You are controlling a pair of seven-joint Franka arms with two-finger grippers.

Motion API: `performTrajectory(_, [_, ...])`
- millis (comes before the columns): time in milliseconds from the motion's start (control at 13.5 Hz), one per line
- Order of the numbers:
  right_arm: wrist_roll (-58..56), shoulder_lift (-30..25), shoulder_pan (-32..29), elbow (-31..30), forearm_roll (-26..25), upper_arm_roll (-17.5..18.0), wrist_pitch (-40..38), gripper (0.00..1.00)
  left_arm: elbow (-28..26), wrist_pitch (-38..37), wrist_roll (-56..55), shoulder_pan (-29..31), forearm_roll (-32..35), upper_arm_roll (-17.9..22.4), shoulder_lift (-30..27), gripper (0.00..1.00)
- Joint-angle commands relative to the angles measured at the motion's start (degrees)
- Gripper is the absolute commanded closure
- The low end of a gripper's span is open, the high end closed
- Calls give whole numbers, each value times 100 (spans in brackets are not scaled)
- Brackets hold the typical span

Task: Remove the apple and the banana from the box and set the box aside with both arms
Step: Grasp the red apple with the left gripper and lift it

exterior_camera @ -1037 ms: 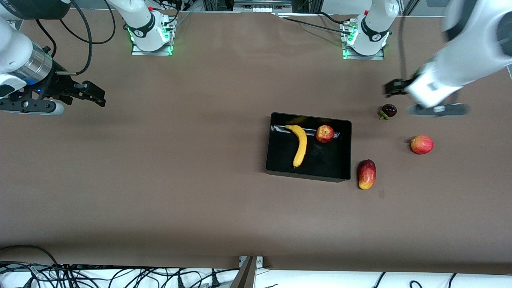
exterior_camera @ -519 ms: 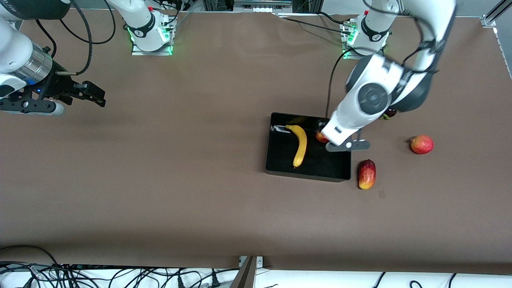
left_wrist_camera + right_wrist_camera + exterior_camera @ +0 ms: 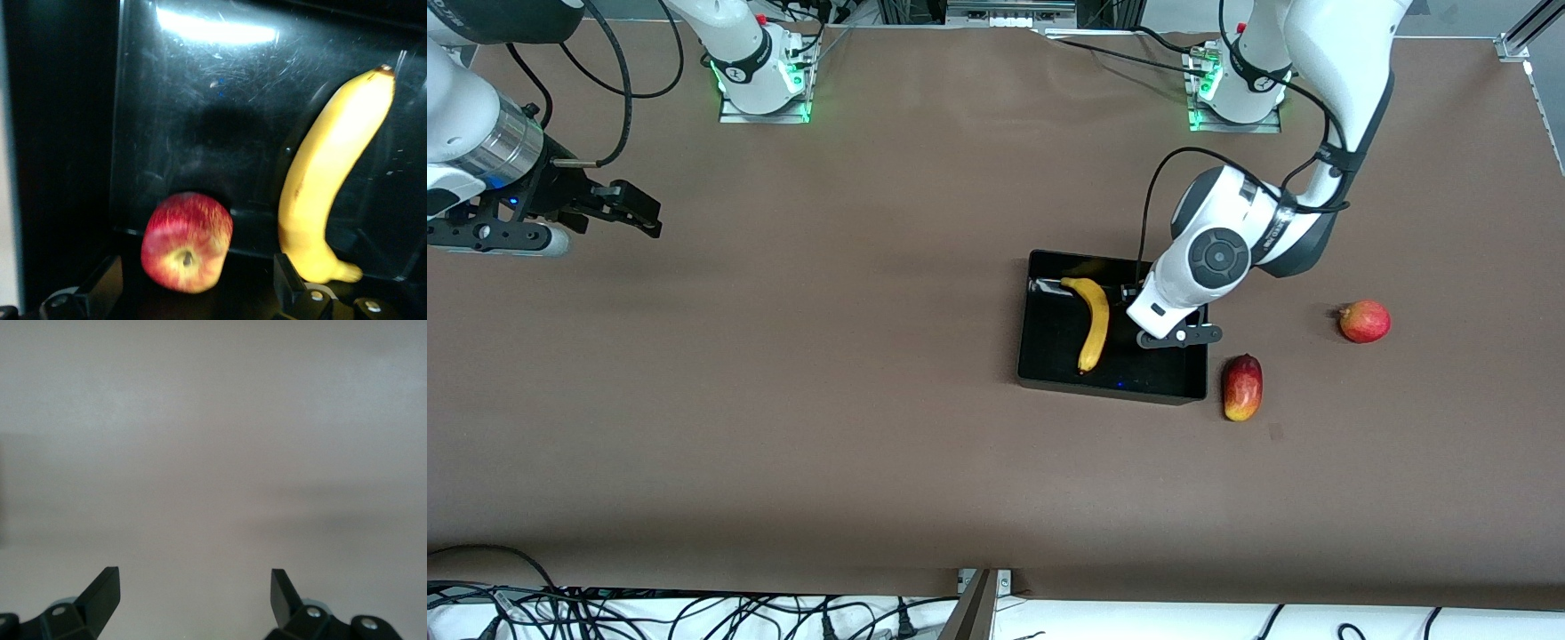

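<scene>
Front view: you have one black bin [image 3: 1049,356] on the desk [image 3: 827,400], one banana [image 3: 1094,324] in it, one mango [image 3: 1242,387] just beside it and one red fruit [image 3: 1364,321] toward the left arm's end. Right gripper [image 3: 627,209] waits over bare desk.

Left wrist view: left gripper [image 3: 193,293] spread wide over the bin, one apple [image 3: 187,242] below its fingers, banana beside.

Right wrist view: right gripper fingers parted, holding nothing.

Your left pincer [image 3: 193,283] comes down spread above the bin [image 3: 1040,369], its fingers not yet around the apple [image 3: 187,241], with the banana [image 3: 1094,322] just beside one finger and the bin wall near the other. Your right pincer [image 3: 618,209] waits over bare desk [image 3: 827,400], unobstructed.
</scene>
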Motion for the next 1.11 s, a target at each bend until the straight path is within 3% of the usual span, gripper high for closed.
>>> performTrajectory(0, [-11, 46, -8, 121, -90, 17, -84, 0, -527, 856, 362, -35, 220, 33, 143, 0])
performTrajectory(148, [-2, 46, -8, 121, -90, 17, -84, 0, -678, 1097, 372, -35, 221, 33, 178, 0])
performTrajectory(296, [-2, 46, -8, 121, -90, 17, -84, 0, -678, 1062, 302, -35, 221, 33, 205, 65])
performTrajectory(444, [-2, 46, -8, 121, -90, 17, -92, 0, -652, 949, 354, -26, 221, 25, 109, 89])
performTrajectory(593, [-2, 46, -8, 121, -90, 17, -92, 0, -460, 494, 337, 44, 221, 25, -163, 90])
performTrajectory(815, [-2, 46, -17, 121, -90, 17, -92, 0, 338, -1077, 633, 272, 212, 51, -454, 88])
performTrajectory(1037, [-2, 46, -8, 121, -99, 17, -92, 0, 597, -1854, 2009, 518, 221, 541, -822, 87])
